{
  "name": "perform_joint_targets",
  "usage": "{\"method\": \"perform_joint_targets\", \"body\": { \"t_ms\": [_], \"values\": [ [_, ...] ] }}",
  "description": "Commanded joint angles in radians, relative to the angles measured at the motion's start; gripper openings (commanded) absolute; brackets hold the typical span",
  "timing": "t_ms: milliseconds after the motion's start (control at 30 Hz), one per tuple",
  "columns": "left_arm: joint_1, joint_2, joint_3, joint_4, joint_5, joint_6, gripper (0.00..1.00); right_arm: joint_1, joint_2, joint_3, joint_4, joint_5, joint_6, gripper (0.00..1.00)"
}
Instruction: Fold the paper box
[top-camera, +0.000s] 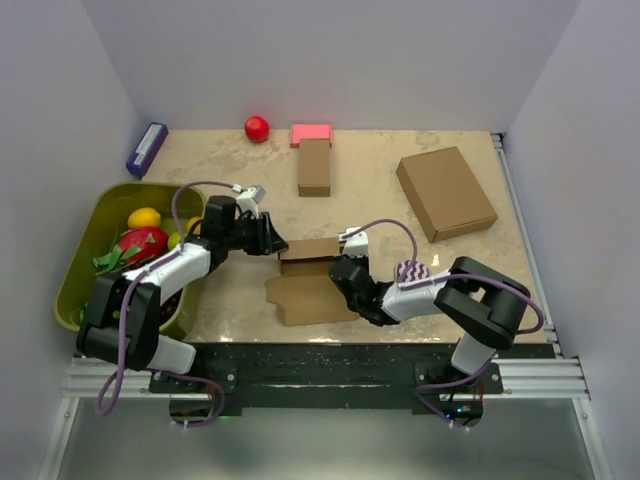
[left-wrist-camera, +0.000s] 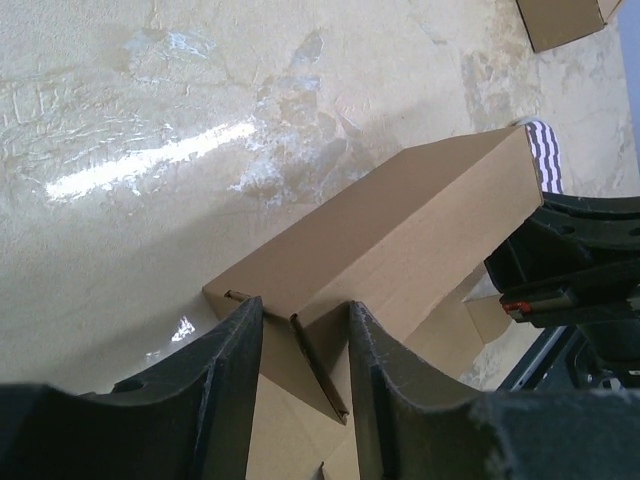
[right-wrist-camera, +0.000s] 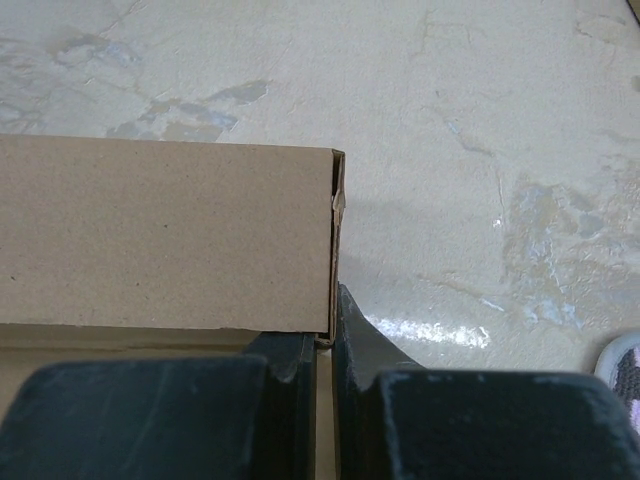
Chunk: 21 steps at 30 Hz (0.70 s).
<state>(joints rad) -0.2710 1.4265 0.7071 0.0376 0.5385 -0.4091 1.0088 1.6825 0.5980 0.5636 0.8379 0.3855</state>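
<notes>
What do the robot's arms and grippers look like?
The left arm and right arm are black with white segments, each trailing a purple cable. The left gripper and right gripper are matte black. A purple-and-white zigzag object lies on the table by the right arm.

Between the fingers (left-wrist-camera: 225, 400) of your left gripper (left-wrist-camera: 305, 325), the paper box (left-wrist-camera: 400, 240) is plain brown cardboard, matt and faintly fibrous, with raw cut edges. Those fingers look like black matt plastic with a fine grainy skin. Beyond their tips the table (left-wrist-camera: 150, 120) is glossy, beige and marbled, streaked with reflected light. At your right gripper (right-wrist-camera: 322, 345) you see the same dull card, the same shine.
</notes>
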Motion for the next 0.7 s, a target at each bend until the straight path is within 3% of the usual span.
{"method": "perform_joint_targets", "body": {
  "t_ms": [0, 333, 667],
  "values": [
    [-0.054, 0.022, 0.012, -0.025, -0.015, 0.018, 0.36, 0.016, 0.048, 0.038, -0.108, -0.01, 0.048, 0.0],
    [-0.097, 0.029, 0.011, -0.031, -0.031, 0.023, 0.28, 0.014, 0.12, 0.181, -0.482, 0.158, 0.331, 0.0],
    [-0.108, 0.02, 0.006, -0.031, -0.031, 0.021, 0.26, -0.001, 0.169, 0.218, -0.588, 0.208, 0.48, 0.0]
  ]
}}
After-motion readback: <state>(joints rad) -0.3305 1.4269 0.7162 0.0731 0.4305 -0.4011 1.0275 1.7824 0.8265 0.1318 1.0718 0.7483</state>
